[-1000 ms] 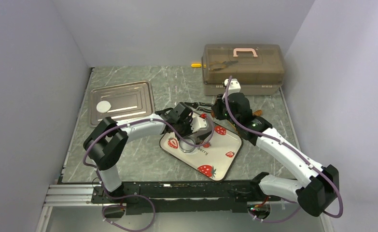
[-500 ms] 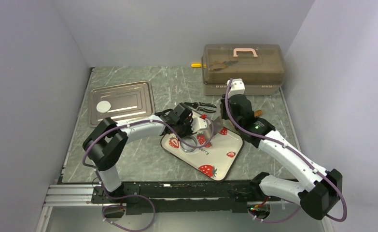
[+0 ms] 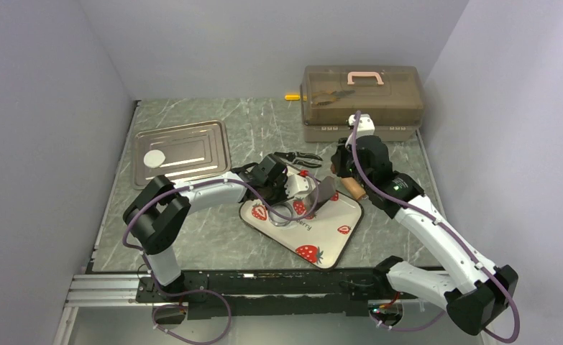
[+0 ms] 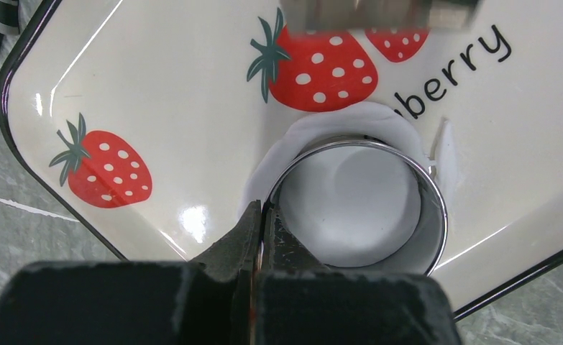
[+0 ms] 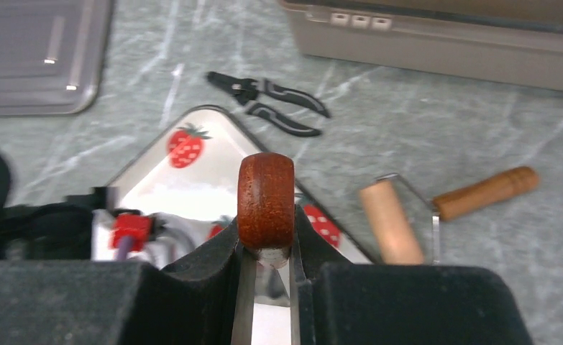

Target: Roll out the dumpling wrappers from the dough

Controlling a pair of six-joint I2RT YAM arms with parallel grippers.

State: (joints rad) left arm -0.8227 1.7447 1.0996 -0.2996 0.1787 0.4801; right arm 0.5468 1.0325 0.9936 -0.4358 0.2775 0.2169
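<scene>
berry tray: dough, ring | steel tray: wrapper | L hand grips ring | R hand grips handle

We log a strawberry-print tray mid-way across the grey marbled surface, with a metal ring standing on it. Black pliers lie just past its far corner. A small wooden roller lies near its right side. A steel baking tray sits far left. A brown lidded box with a pink handle sits far right. A dark wooden handle shows end-on.
</scene>
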